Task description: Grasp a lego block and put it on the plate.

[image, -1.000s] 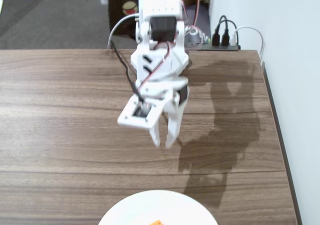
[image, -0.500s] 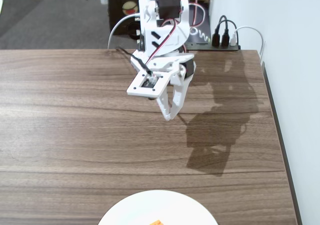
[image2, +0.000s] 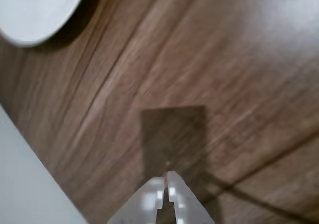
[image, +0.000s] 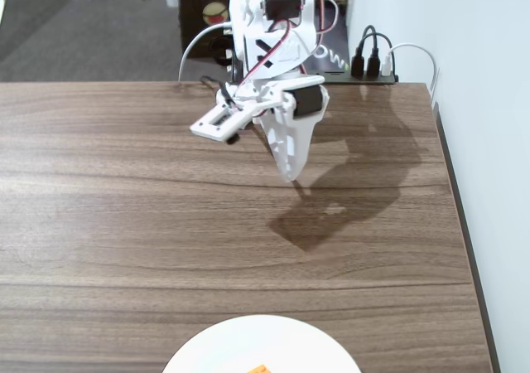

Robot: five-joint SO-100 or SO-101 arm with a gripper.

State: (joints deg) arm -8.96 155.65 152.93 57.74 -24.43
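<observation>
The brick [image: 259,370] already lies on the plate [image: 215,348], showing only as a sliver of orange at the very bottom of the fixed view, where the plate itself is cut off by the picture's lower edge. So the placing step looks done, and what is in hand seems to be the retreat. The gripper [image: 289,174] hangs above the far half of the tabletop, well apart from the plate, tilted downward with nothing between its fingers. In the wrist view the gripper [image2: 166,180] shows its two tips brought together, touching or nearly so, over bare wood and its own square shadow [image2: 172,134], and a curve of the plate [image2: 35,10] sits off in the upper left corner there. The arm [image: 269,25] rises from the far edge, near the cables and plugs [image: 373,58] by the wall. As I judge it, little is left: the next move calls only for the arm to fold back toward its base at the far edge and settle, keeping clear of the plate so the brick is not disturbed. How squarely the brick sits on the plate I cannot tell, since most of it is out of frame.
</observation>
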